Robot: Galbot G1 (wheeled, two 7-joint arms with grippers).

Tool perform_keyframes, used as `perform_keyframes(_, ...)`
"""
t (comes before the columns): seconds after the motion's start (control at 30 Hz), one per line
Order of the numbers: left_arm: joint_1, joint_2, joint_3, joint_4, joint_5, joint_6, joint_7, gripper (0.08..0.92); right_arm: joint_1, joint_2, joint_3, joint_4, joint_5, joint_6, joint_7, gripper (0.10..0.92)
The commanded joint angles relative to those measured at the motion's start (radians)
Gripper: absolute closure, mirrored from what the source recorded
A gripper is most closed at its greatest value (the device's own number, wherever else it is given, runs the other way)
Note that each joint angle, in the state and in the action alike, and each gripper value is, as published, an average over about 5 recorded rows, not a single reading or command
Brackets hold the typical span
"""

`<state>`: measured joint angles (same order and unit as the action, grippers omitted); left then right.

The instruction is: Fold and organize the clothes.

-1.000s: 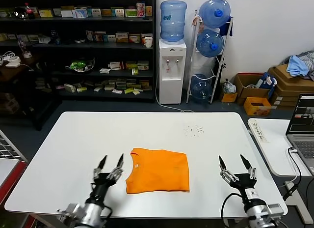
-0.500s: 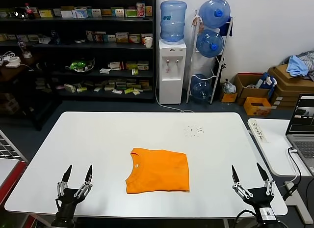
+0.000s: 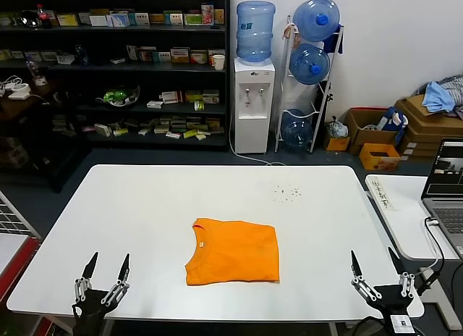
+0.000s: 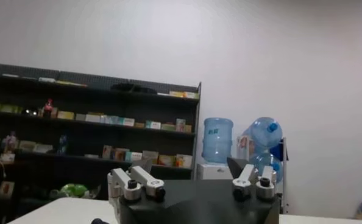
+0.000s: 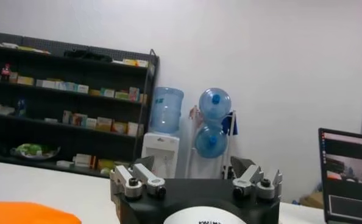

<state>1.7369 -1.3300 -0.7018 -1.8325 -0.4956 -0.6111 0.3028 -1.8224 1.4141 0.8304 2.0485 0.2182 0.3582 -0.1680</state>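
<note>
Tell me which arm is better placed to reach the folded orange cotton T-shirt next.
Probably left: the left gripper, open, sits nearer the orange cotton T-shirt than the open right gripper at the table's near right corner.

Left gripper (image 3: 105, 273) and right gripper (image 3: 377, 269): spread fingers and upper bodies are seen in head view; lower bodies and arms are cut off by the bottom edge. In both wrist views fingertips show above each gripper's own housing. T-shirt (image 3: 233, 250): lettering side is not shown; in right wrist view only an orange corner (image 5: 22, 213) is seen, rest cut off by the edge. Laptop (image 3: 445, 192): cut off at the right edge; screen content too small to read. Shelf (image 3: 116, 68) items: labels too small to identify.
</note>
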Motion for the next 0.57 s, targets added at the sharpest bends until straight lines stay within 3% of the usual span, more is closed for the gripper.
perform_keyframes(0.03,0.018,-0.005,-0.012,0.005,0.006,-0.025,0.014,0.177,-0.011,0.006,0.011,-0.021,0.018,0.020,-0.015,0.203)
perform_keyframes(0.57,0.014,0.000,-0.006,0.008,0.012,-0.017,0.008,0.177,-0.009,-0.002,-0.008,-0.012,0.019,0.014,-0.021,0.203)
